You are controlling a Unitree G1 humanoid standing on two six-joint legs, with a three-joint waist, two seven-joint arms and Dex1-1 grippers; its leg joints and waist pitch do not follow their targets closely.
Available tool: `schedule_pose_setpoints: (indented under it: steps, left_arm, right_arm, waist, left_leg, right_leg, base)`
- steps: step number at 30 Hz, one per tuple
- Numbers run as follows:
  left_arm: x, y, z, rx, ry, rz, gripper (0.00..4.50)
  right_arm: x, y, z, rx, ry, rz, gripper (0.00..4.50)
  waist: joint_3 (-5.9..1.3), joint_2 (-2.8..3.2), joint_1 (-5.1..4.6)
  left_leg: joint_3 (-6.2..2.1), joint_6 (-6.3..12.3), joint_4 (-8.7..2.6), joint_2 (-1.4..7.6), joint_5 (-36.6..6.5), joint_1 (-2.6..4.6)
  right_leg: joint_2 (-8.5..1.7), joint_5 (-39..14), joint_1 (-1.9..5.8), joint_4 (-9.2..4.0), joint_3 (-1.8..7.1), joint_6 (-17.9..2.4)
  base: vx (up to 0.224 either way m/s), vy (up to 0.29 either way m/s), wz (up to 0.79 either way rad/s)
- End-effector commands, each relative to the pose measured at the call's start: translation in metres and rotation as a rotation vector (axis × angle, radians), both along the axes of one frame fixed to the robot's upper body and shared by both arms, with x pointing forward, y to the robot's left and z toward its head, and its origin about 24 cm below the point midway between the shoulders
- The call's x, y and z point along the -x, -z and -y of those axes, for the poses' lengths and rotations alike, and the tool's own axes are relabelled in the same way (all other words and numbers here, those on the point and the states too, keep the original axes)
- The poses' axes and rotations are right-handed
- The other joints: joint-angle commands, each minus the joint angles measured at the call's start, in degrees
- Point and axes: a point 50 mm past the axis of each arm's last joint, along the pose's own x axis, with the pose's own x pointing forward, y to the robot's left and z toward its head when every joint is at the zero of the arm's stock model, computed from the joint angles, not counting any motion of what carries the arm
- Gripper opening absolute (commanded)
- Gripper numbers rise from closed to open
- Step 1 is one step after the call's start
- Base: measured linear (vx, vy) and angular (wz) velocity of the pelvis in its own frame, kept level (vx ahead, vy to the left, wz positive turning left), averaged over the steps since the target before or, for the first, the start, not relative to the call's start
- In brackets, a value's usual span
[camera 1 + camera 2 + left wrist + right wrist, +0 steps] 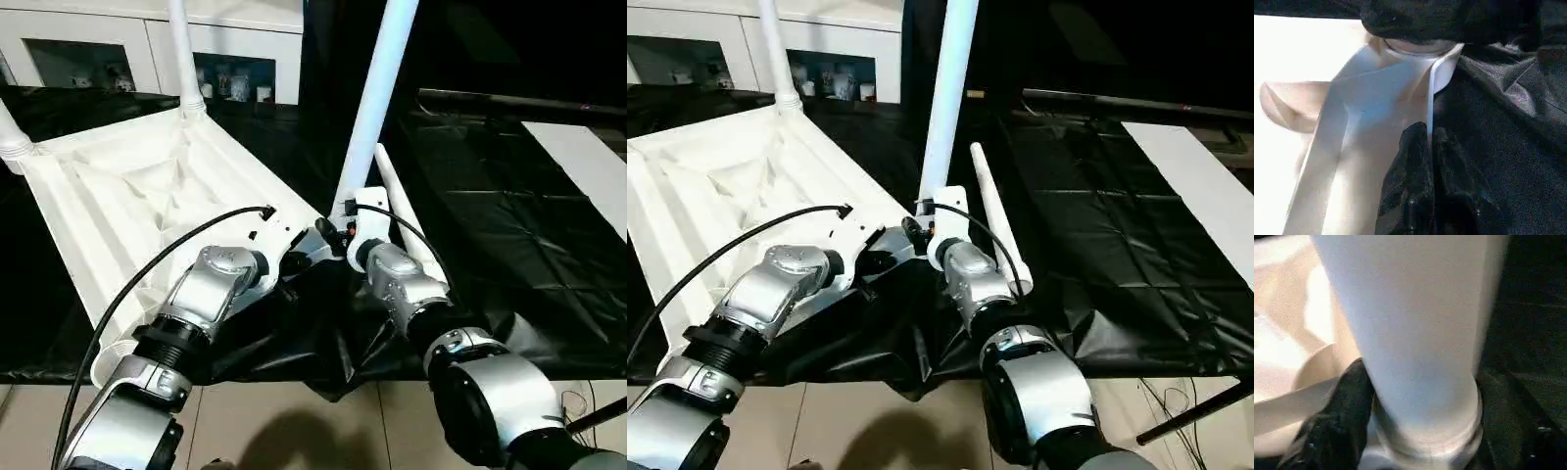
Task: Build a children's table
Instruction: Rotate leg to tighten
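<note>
The tabletop is lying upside down on the desk, spreading away to the left of both claws. The right claw is sitting around the base of one leg, which is standing in the near corner socket just in front of it. The left claw is resting just beside that corner, against the tabletop's edge, to the left of the right claw. A loose leg is lying on the desk, just to the right of the right claw. Two more legs are standing at the far corners, and behind them a cabinet is standing.
</note>
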Motion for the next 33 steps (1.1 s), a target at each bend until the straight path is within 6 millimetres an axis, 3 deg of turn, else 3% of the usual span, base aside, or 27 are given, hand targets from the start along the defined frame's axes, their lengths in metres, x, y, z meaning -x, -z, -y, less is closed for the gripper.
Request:
schedule_pose_setpoints:
  steps: [1,5,10,12,14,15,19,24,33]
  left_arm:
    - [-0.002,-0.001,-0.007,0.009,-0.036,0.030,0.00]
    - [0.008,-0.001,-0.014,0.023,0.084,0.004,0.00]
    - [0.019,-0.003,-0.029,0.014,0.208,-0.028,0.00]
    - [0.031,-0.007,-0.035,0.033,0.349,-0.033,0.00]
    - [0.037,-0.009,-0.036,0.050,0.420,-0.042,0.00]
    - [0.043,-0.010,-0.037,0.059,0.461,-0.061,0.00]
    - [0.054,-0.014,-0.044,0.061,0.536,-0.112,0.00]
    - [0.055,-0.015,-0.045,0.067,0.534,-0.115,0.00]
    - [0.057,-0.012,-0.049,0.060,0.532,-0.119,0.00]
  right_arm:
    - [0.002,-0.004,-0.009,-0.033,-0.073,0.026,3.43]
    - [0.004,-0.010,0.001,0.071,-0.319,0.113,3.80]
    - [0.012,-0.009,0.022,0.157,-0.557,0.152,3.80]
    - [0.016,-0.009,0.031,0.179,-0.655,0.159,3.80]
    - [0.018,-0.009,0.034,0.187,-0.691,0.159,3.80]
    - [0.020,-0.009,0.036,0.187,-0.725,0.157,3.80]
    - [0.027,-0.008,0.039,0.189,-0.831,0.150,3.80]
    - [0.029,-0.009,0.034,0.167,-0.863,0.152,3.80]
    - [0.034,0.000,0.033,0.185,-0.907,0.108,3.05]
  waist:
    - [-3.44,0.45,0.07]
    - [-3.45,0.54,-0.17]
    - [-3.39,0.75,-0.02]
    - [-3.44,0.81,0.14]
    - [-3.45,0.72,0.06]
    - [-3.57,0.89,0.22]
    - [-3.51,1.14,0.44]
    - [-3.29,0.87,0.64]
    - [-3.41,0.82,0.64]
  left_leg:
    - [0.16,0.84,-3.57,0.46,-9.06,-0.46]
    - [0.19,1.64,-3.38,0.53,-7.90,-0.45]
    - [0.20,2.66,-3.43,0.85,-7.33,-0.23]
    - [0.17,3.04,-3.40,0.81,-7.31,-0.15]
    - [0.15,3.21,-3.45,0.89,-7.21,-0.28]
    - [0.24,3.14,-3.34,1.00,-6.80,0.10]
    - [0.37,3.43,-3.39,1.21,-6.21,0.23]
    - [0.30,1.73,-3.55,1.05,-8.77,0.25]
    - [0.24,1.80,-3.48,1.00,-7.43,0.15]
  right_leg:
    - [-4.65,-12.63,3.35,-4.58,3.34,-6.75]
    - [-4.72,-11.68,3.44,-4.59,3.37,-7.83]
    - [-4.66,-9.55,3.37,-4.24,3.41,-9.99]
    - [-4.60,-8.23,3.39,-4.08,3.41,-10.86]
    - [-4.71,-7.62,3.54,-3.95,3.46,-11.12]
    - [-4.64,-5.96,3.40,-3.66,3.50,-11.92]
    - [-4.39,-2.14,3.31,-3.18,3.40,-13.67]
    - [-4.64,-7.24,3.35,-3.75,3.53,-12.17]
    - [-4.54,-6.26,3.38,-3.52,3.51,-11.85]
  base:
    - [0.000,0.000,0.00]
    - [0.000,0.000,0.00]
    - [0.000,0.000,0.00]
    - [0.000,0.000,0.00]
    - [0.000,0.000,0.00]
    - [0.000,0.000,0.00]
    - [0.000,0.000,0.00]
    - [0.000,0.000,0.00]
    - [0.000,0.000,0.00]
